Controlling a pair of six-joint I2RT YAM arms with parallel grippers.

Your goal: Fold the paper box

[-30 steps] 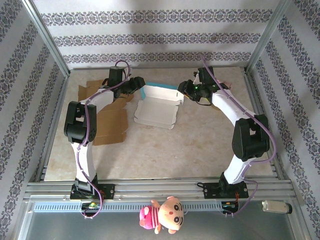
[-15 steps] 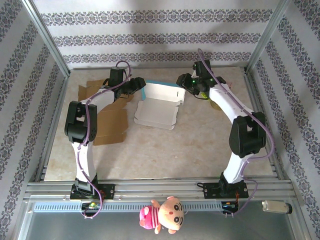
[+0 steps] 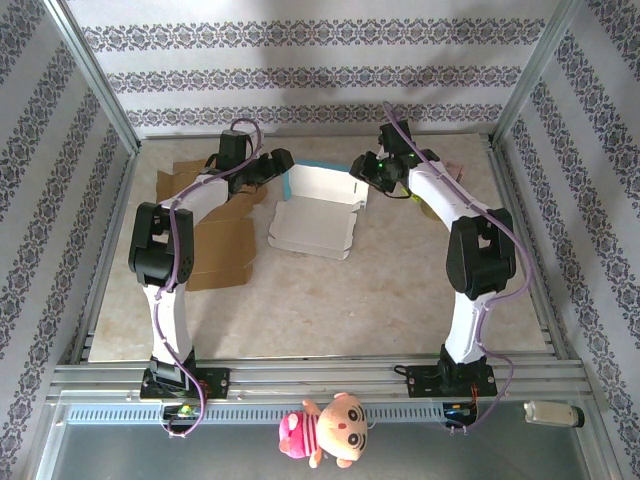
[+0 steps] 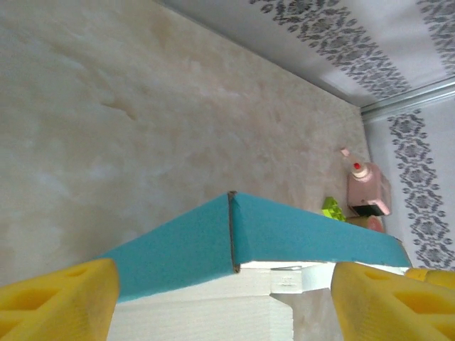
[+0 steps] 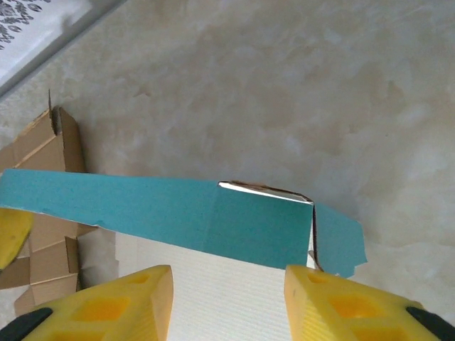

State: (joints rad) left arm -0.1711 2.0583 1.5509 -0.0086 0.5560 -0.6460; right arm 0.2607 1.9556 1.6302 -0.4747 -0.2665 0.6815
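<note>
Our left gripper [image 4: 224, 298] has its 2 yellow pads [image 4: 57, 302] far apart, 1 in the lower left corner of its wrist picture and 1 in the lower right. The jaws are wide. The blue-green wall of the paper box [image 4: 298, 238] stands between them.

Our right gripper [image 5: 227, 302] has its 2 pads a smaller way apart, at the bottom of its wrist picture. The white inside of the box shows in the gap. The blue-green wall runs across the middle of that frame above the pads. We cannot tell if the right pad touches the small end flap beside it.

From above, the box sits in the upper middle of the frame on the table [image 3: 390, 290]. Its white tray lies flat and open, and its back wall stands up. The left gripper is at the left end of that wall and the right gripper is at the right end.

Brown cardboard [image 3: 222, 245] lies flat to the left of the box, partly under the left arm. A pink bottle [image 4: 368, 190] stands at the right of the left wrist picture, well apart from the box. A doll [image 3: 325, 430] lies at the bottom middle of the top picture
</note>
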